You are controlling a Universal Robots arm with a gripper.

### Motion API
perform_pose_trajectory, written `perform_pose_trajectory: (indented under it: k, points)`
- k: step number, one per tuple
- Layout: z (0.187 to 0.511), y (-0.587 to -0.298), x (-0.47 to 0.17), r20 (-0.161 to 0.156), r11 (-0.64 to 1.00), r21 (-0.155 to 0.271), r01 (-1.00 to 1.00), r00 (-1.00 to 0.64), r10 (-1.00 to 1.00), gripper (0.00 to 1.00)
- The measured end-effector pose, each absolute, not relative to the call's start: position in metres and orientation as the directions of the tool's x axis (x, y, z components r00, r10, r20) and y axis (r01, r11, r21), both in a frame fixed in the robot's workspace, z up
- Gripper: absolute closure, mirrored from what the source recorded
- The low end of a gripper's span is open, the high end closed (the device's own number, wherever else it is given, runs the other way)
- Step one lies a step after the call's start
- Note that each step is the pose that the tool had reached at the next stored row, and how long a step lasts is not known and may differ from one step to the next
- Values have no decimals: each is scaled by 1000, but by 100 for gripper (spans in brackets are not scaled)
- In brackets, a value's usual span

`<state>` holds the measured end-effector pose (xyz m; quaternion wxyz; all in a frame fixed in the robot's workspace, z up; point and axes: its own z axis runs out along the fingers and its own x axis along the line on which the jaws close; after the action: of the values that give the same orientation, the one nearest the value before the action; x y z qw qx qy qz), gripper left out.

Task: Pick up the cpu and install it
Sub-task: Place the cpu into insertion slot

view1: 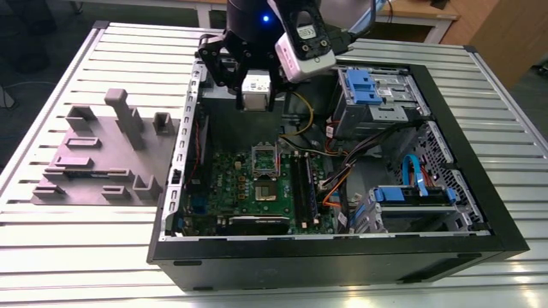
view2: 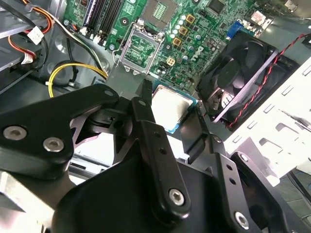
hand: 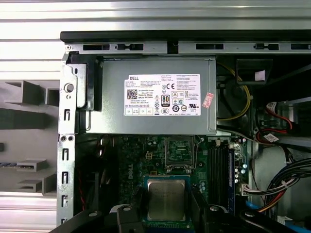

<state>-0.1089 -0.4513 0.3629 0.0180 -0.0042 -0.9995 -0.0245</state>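
The cpu (hand: 166, 198), a flat square chip with a silvery top and a thin green edge, hangs above the green motherboard (view1: 224, 186) inside the open computer case (view1: 479, 192). My gripper (hand: 166, 203) is shut on it, with one black finger (hand: 137, 206) at each side. In the second wrist view the cpu (view2: 170, 108) sits between the fingertips of the gripper (view2: 171, 110). In the exterior view the gripper (view1: 256, 96) is over the case's rear part, high above the socket (view1: 264, 190). The silver hinged frame (view1: 264, 157) lies open beside the socket.
A grey power supply (hand: 155, 97) fills the rear of the case. A black fan (view2: 243, 73), loose cables (view1: 342, 167) and blue drive bays (view1: 364, 86) crowd the case. A grey fixture block (view1: 94, 160) stands on the slatted table (view1: 86, 256) at the exterior view's left.
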Motion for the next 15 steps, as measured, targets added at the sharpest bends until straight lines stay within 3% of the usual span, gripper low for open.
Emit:
perform_pose_trajectory:
  k: [15]
  points:
    - [363,-451,-114,36,999,49,9,-999,8,53]
